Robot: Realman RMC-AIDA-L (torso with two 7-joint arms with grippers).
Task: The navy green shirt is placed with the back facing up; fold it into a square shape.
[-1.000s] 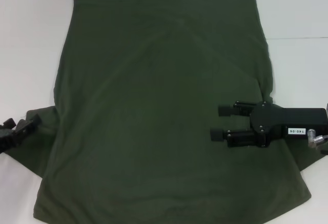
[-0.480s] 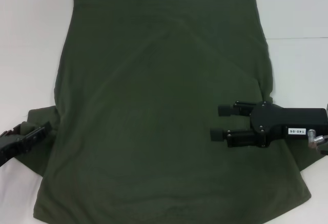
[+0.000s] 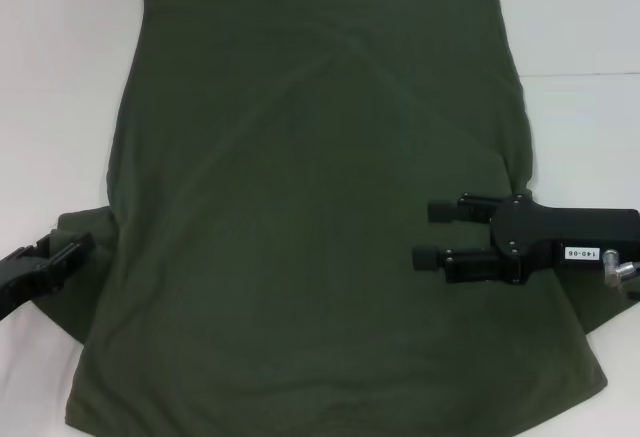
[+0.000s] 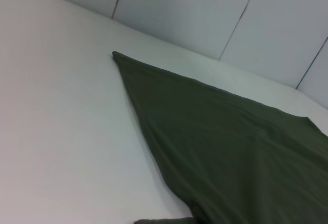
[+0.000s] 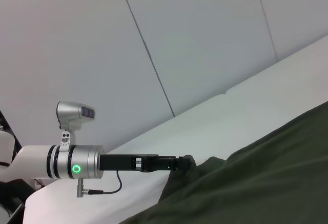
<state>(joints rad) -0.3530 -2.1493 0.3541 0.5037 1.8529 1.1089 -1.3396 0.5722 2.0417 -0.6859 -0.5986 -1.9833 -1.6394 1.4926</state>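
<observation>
**Shirt spread flat, both claws at its side edges**

The navy green shirt [image 3: 310, 217] lies spread flat on the white worktop [image 3: 60, 87], plain side up, and fills most of the head view from the upper edge down to the bottom of the frame. Its straight far edge runs across the top of the picture; the near corners sit at lower left and lower right. A sleeve juts out at middle left, another at middle right. Bare worktop is open along the left side, the top strip and the upper right corner.

The left claw [image 3: 60, 254] is at the middle left edge of the frame, at the tip of the left sleeve; its fingers are apart, but whether they touch the cloth cannot be told. The right claw [image 3: 430, 233] reaches in from the right edge, over the shirt body at middle right, with its two fingers [image 3: 440, 211] spread apart and holding nothing.

The left wrist view shows a shirt corner on bare worktop with grey wall panels [image 4: 205, 14] beyond. The right wrist view shows the left arm [image 5: 77, 165] with a lit green ring across rumpled shirt cloth.
</observation>
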